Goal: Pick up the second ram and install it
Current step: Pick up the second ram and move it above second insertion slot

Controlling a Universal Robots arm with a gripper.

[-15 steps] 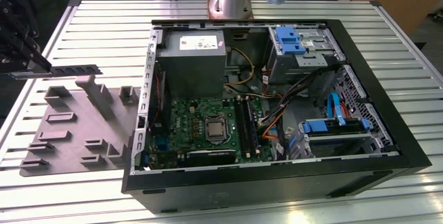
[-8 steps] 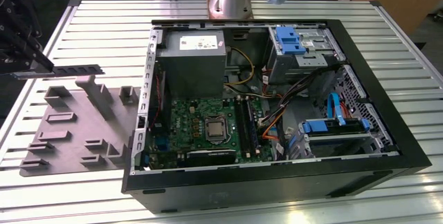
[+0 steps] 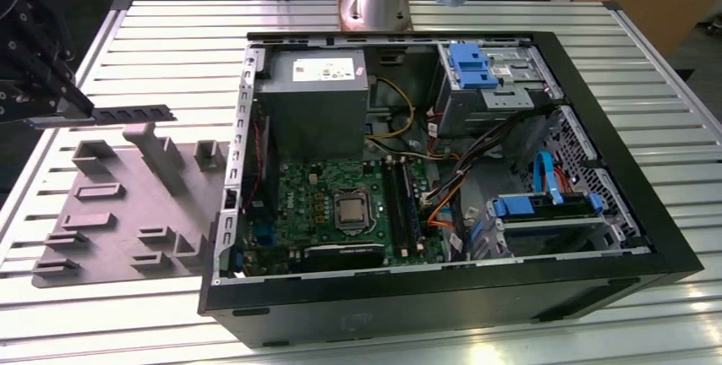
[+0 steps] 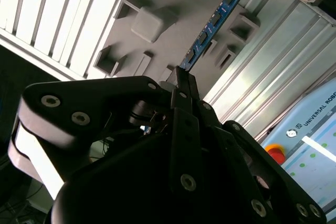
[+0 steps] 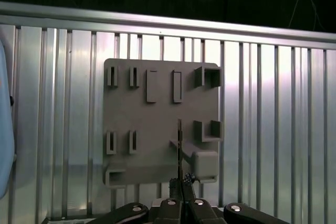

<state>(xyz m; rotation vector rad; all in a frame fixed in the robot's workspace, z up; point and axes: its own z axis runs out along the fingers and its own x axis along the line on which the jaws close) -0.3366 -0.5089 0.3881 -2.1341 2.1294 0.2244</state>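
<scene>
The second ram (image 3: 134, 114) is a thin dark stick held level above the grey tray (image 3: 113, 238) at the exterior view's left. My gripper (image 3: 81, 110) is shut on one end of it, well clear of the tray's raised blocks. The second wrist view shows the stick (image 4: 212, 22) as a blue board with dark chips jutting out from the shut fingertips (image 4: 181, 77). Edge-on in the first wrist view, the stick (image 5: 179, 148) is a thin line above my gripper (image 5: 181, 183), with the tray (image 5: 157, 124) below. The long black motherboard slots (image 3: 401, 204) lie inside the open case.
The open computer case (image 3: 631, 238) lies on the slatted metal table (image 3: 169, 35), at the exterior view's right of the tray. Inside are the power supply (image 3: 310, 95), cables (image 3: 451, 187) and blue drive brackets (image 3: 474, 65). The arm's base (image 3: 373, 2) stands behind the case.
</scene>
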